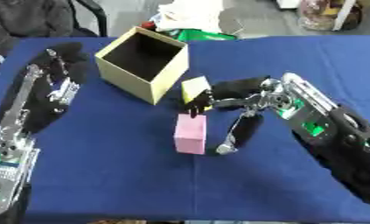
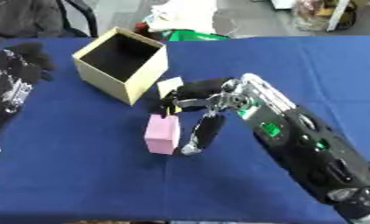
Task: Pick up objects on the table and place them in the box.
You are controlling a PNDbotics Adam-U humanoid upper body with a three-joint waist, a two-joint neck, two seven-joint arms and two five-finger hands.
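Yellow block [image 1: 193, 87] half behind right robot hand [image 1: 218, 94]

Soft, even light — slightly blurred throughout, faint shadows.

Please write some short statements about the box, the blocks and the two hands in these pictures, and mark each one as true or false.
1. The box is open at the top. True.
2. The pink block lies inside the box. False: it stands on the blue tablecloth, in front of the box.
3. The right hand has its fingers around the yellow block. True.
4. The left hand holds the pink block. False: it holds nothing and rests to the left of the box.
5. The yellow block is beside the box, near its right wall. True.
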